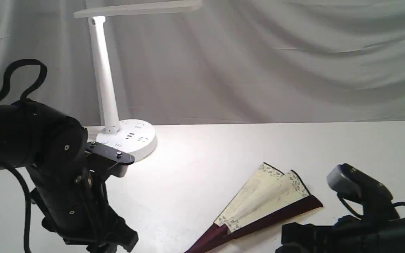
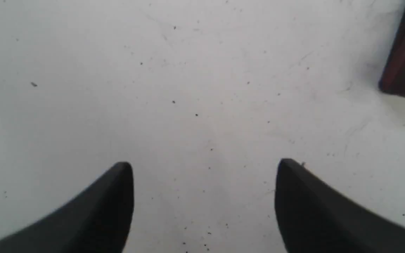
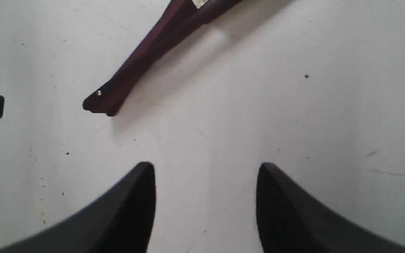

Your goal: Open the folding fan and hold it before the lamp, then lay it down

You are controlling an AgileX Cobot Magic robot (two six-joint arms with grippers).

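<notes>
Folding fan (image 1: 265, 200) partly spread, flat on the table (image 1: 202, 151), well apart from the lit lamp (image 1: 105, 80).
Left gripper (image 2: 204, 164) and right gripper (image 3: 206, 165) both spread wide over bare tabletop, holding nothing. Fan's pivot end cut off at the exterior view's bottom edge; script too faint to make out.

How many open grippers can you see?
2. The left gripper hangs open and empty over the table; the right gripper, also open and empty, is near the pivot end of the folding fan.
</notes>
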